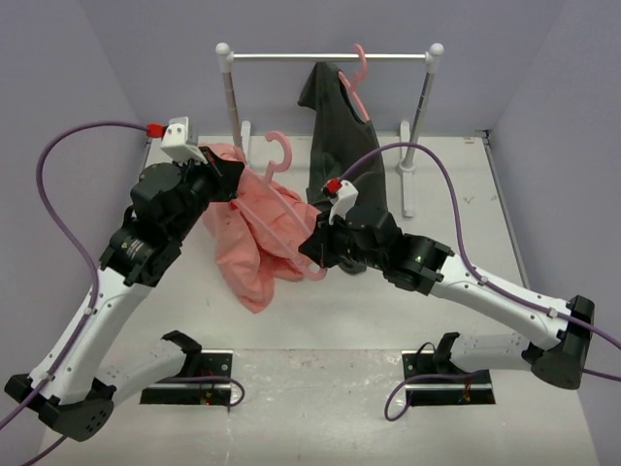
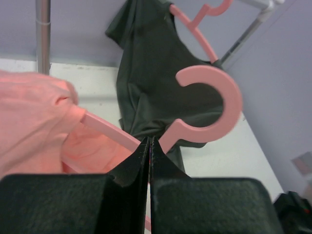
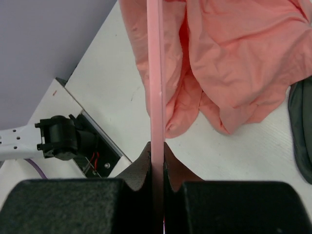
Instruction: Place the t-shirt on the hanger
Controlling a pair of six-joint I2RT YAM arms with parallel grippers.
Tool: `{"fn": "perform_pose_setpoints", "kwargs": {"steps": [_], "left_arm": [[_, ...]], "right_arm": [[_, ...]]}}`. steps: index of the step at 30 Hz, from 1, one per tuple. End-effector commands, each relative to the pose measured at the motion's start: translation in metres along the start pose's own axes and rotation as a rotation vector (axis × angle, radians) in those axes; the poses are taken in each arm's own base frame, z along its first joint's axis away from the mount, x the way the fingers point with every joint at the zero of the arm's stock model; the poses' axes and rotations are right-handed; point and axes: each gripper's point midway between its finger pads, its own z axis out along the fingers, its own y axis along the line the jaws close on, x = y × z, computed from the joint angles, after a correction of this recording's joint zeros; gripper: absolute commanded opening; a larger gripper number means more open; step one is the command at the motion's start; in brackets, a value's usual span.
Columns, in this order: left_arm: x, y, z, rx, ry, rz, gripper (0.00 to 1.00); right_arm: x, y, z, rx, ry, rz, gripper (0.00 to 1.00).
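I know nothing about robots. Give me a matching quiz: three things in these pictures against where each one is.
Things:
1. pink hanger
2. salmon t-shirt
3. dark grey shirt

Places:
A. hanging from the rail
B. pinched in the right gripper
C. bunched up between the two arms

Pairs: 1-B, 2-C, 3-A.
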Motion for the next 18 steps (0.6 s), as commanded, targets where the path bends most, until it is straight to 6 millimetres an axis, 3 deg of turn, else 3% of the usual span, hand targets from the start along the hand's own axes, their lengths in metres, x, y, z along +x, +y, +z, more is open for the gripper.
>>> {"fn": "perform_pose_setpoints", "kwargs": {"steps": [1, 4, 7, 10, 13, 16, 18], "left_arm": [[0.001, -0.005, -0.007, 0.027, 0.019, 0.006, 0.0], [-0.006, -0.019, -0.011, 0.093, 0.015, -0.003, 0.0], [-0.019, -0.028, -0.013, 0.121, -0.011, 0.003, 0.0], [-0.02, -0.005, -0.009, -0.008, -0.017, 0.019, 0.0], [-0.006, 0.021, -0.006, -0.121, -0.01, 0.021, 0.02], [0.02, 0.061, -0.006, -0.294, -0.004, 0.011, 0.41], [0.041, 0.085, -0.004, -0.388, 0.003, 0.006, 0.55]], "right_arm": [[-0.034, 0.004, -0.02, -0.025, -0.193, 0.039, 0.0], [-0.035, 0.015, -0.026, -0.072, -0.164, -0.012, 0.0], [-0.039, 0.012, -0.024, -0.067, -0.202, 0.001, 0.0], [-0.037, 0.002, -0.016, -0.02, -0.214, -0.006, 0.0], [-0.03, 0.0, -0.008, -0.071, -0.269, -0.023, 0.0], [-0.028, 0.0, -0.003, -0.094, -0.297, -0.017, 0.0], [-0.028, 0.0, -0.001, -0.106, -0.307, -0.032, 0.0]]}}
